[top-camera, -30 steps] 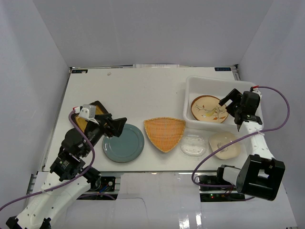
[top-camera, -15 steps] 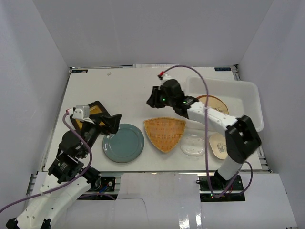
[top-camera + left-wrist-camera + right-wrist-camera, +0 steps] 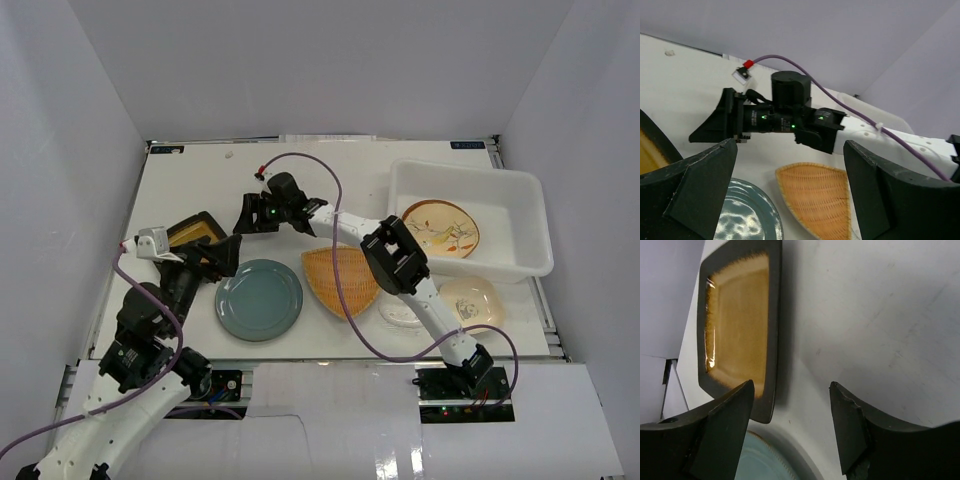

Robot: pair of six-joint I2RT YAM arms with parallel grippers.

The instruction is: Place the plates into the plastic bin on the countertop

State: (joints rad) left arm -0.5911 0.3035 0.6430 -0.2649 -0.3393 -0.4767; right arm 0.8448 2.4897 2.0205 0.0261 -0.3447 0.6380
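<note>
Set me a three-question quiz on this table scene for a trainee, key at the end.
1. True or false: the right gripper holds a plate.
2. Seen from above, the plastic bin stands on the countertop's: A left side; B middle; C right side.
3. How many plates lie inside the bin, and how many outside it on the countertop?

Key
1. False: its fingers are apart with nothing gripped between them yet.
2. C.
3. One inside, the beige floral plate; five outside.
</note>
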